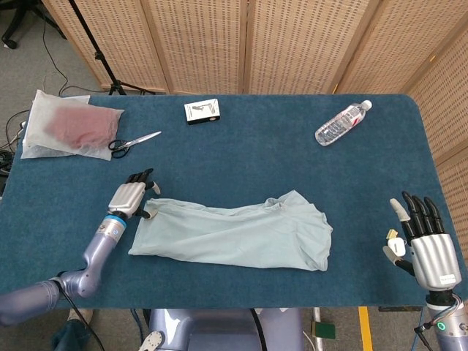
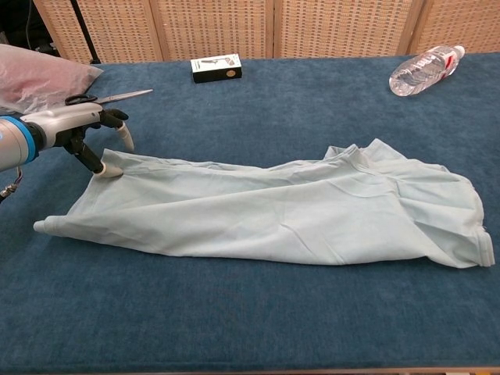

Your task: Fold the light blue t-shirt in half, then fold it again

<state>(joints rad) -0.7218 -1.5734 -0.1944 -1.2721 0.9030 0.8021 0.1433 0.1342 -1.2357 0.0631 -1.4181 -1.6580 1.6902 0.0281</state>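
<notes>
Broadly, the desk (image 1: 241,139) carries the light blue t-shirt (image 1: 234,234) lying flat at six o'clock, ready to fold; the left hand (image 1: 130,199) touches its nine o'clock corner, fingers (image 2: 123,137) apart, gripping nothing, while the right hand (image 1: 424,241) waits spread at four o'clock

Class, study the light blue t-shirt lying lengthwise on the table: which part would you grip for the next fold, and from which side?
Probably the far-left corner of the t-shirt, from the left, pinching down: it lies flat, long side across the table, and the left hand is already at that corner.
</notes>
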